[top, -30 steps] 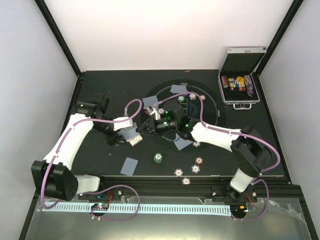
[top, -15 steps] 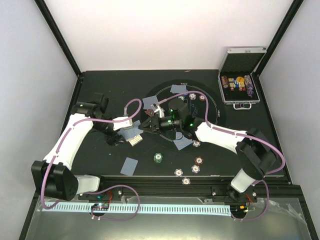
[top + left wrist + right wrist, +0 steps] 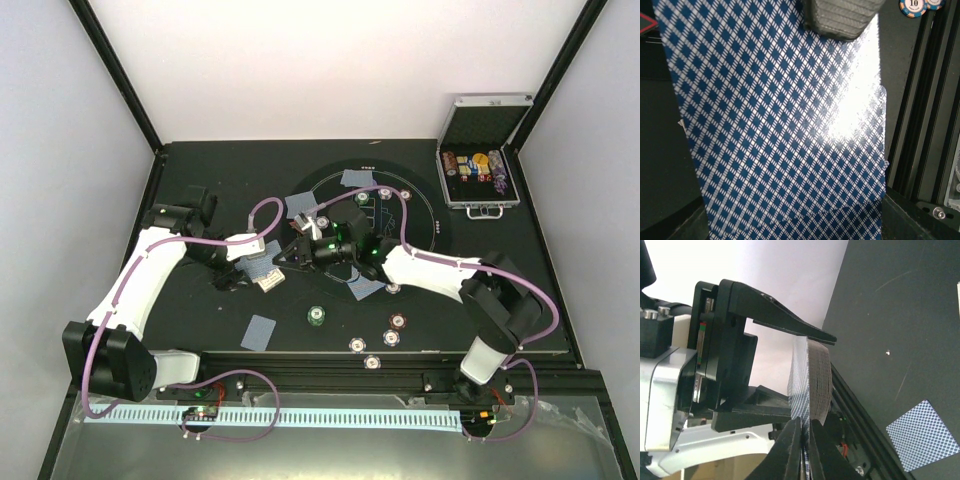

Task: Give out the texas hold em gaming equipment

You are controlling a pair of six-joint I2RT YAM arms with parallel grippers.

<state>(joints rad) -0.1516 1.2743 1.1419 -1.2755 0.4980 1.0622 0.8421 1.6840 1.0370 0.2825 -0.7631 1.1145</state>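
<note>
My left gripper (image 3: 264, 276) is shut on a deck of blue-white checked cards (image 3: 262, 268), held on edge. The deck's back (image 3: 775, 125) fills the left wrist view. My right gripper (image 3: 287, 255) meets the deck from the right. In the right wrist view its tips (image 3: 806, 442) are pinched on the outermost card (image 3: 799, 390) of the deck (image 3: 819, 375), between the left gripper's black fingers (image 3: 785, 320). Single cards lie on the mat (image 3: 258, 332), (image 3: 356, 178), (image 3: 300, 205), (image 3: 366, 288). A green chip (image 3: 316, 315) and several other chips (image 3: 399, 322) lie near the front.
The open silver case (image 3: 480, 165) with chip rolls stands at the back right. More chips sit on the round mat marking (image 3: 385, 190). A chip marked 10 (image 3: 913, 6) shows beside the table's front rail (image 3: 927, 100). A card (image 3: 922, 435) lies below the right wrist.
My right wrist lifted slightly back from the deck half a second ago and is now close on it again. The left arm and deck have not moved.
</note>
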